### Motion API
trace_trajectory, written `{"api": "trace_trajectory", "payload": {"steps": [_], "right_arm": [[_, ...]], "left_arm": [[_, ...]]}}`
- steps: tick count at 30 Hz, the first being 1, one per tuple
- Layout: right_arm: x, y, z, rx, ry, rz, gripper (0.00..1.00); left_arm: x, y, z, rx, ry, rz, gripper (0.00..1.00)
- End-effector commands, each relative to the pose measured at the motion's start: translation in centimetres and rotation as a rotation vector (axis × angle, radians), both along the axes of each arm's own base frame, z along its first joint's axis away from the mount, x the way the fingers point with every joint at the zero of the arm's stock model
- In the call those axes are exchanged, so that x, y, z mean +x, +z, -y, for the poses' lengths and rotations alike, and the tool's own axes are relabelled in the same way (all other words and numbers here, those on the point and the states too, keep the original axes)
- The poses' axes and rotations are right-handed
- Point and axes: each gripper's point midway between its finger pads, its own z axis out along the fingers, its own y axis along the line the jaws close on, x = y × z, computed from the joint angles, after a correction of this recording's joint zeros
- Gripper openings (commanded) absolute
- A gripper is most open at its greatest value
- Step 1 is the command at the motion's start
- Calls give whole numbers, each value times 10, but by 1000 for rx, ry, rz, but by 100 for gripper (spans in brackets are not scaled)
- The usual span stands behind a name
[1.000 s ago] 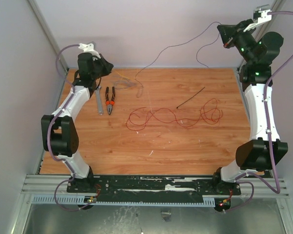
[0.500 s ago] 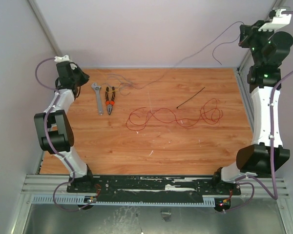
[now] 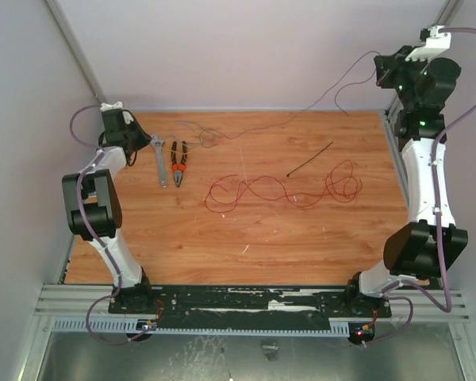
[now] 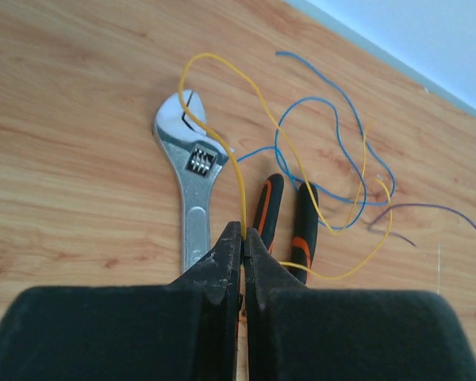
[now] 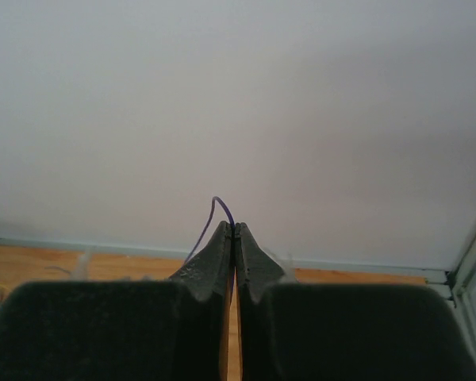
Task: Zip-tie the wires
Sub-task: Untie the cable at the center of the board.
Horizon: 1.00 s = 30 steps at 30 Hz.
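My left claw (image 4: 243, 234) is clenching a yellow strand (image 4: 232, 159), its tips hovering just above the pliers (image 4: 266, 206) and the wrench (image 4: 194, 214) at the table's far left. My right claw (image 5: 234, 230) is pinching a purple strand (image 5: 220, 205), raised high in the far right corner. The red wires (image 3: 279, 193) are lying in loose loops mid-table, running left to right between my two arms. The zip tie (image 3: 310, 159) is lying just beyond their right half, slanting from near-left to far-right, well apart from both claws. I am judging the right arm to be the nearer one. No readable writing is showing anywhere.
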Motion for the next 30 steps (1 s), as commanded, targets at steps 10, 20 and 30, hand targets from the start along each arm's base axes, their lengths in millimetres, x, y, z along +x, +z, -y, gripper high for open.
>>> {"api": "trace_trajectory", "payload": {"steps": [10, 20, 30], "right_arm": [[16, -40, 20, 10, -68, -82, 0], [-9, -76, 123, 21, -344, -186, 0], [-6, -99, 118, 35, -305, -217, 0]], "left_arm": [[-9, -17, 4, 0, 5, -18, 0], [-14, -12, -40, -10, 127, 0, 0], [-18, -14, -54, 12, 154, -23, 0]]}}
